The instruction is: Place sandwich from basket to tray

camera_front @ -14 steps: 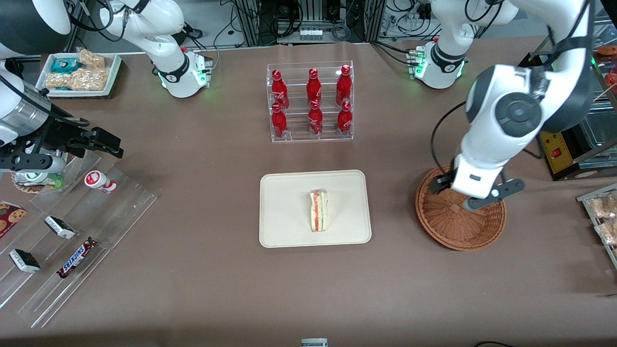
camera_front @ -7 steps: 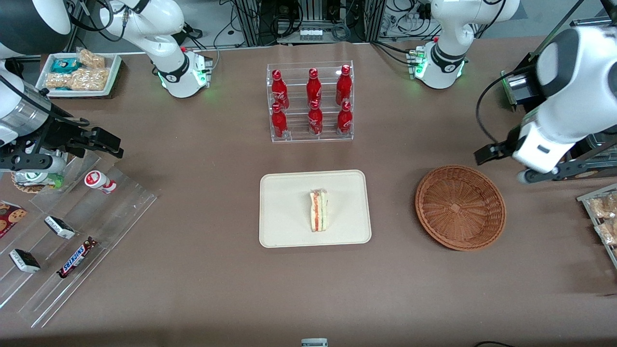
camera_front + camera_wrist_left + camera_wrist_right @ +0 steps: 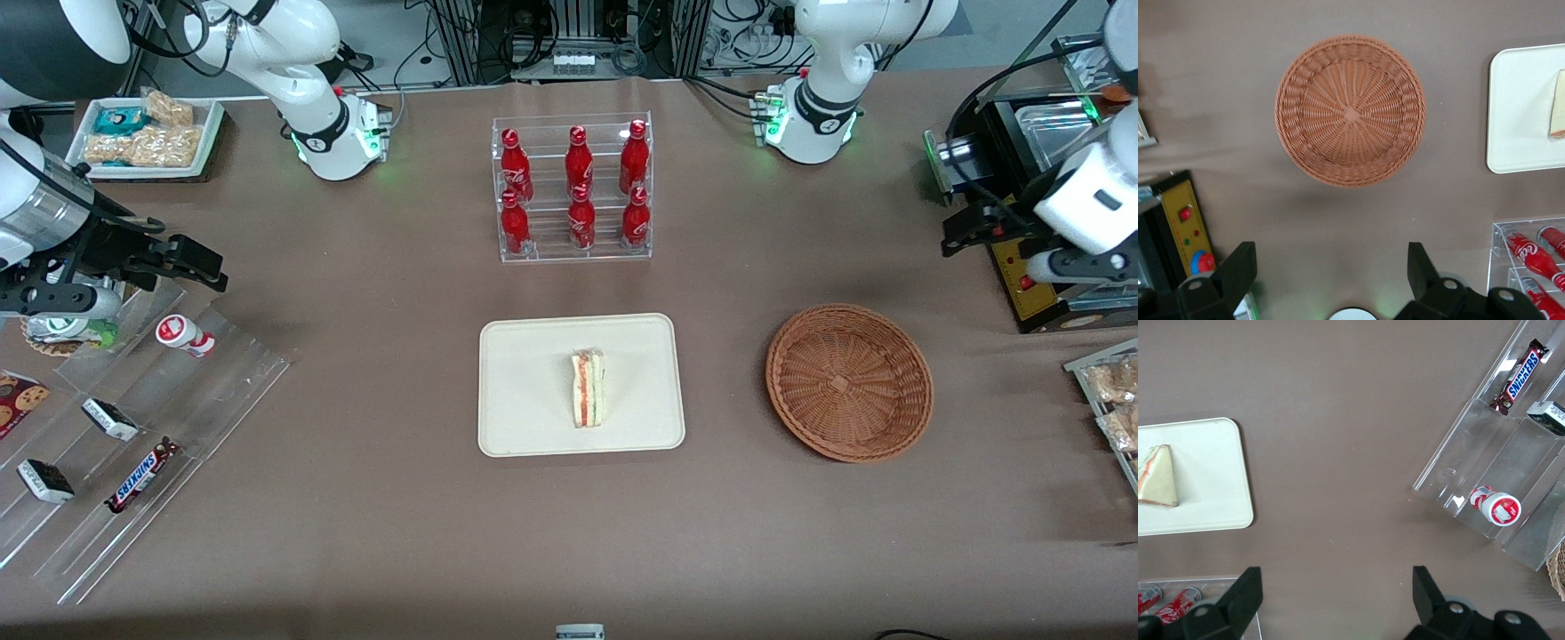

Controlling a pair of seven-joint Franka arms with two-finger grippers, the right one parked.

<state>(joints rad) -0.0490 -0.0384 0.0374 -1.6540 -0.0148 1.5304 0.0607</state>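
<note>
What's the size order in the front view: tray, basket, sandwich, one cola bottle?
1. tray
2. basket, a little smaller
3. sandwich and cola bottle: similar, can't rank them
The tool, open, hangs above the table's working-arm end, farther from the camera than the basket.

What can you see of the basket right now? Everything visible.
The basket is round, shallow, reddish-brown woven wicker, with spokes radiating from a small hub at its centre and a braided rim. It sits flat and upright on the brown table, empty, toward the working arm's end, beside the tray but apart from it. Nothing touches it. The gripper hangs above the table, clear of the basket, fingers open and empty.
</note>
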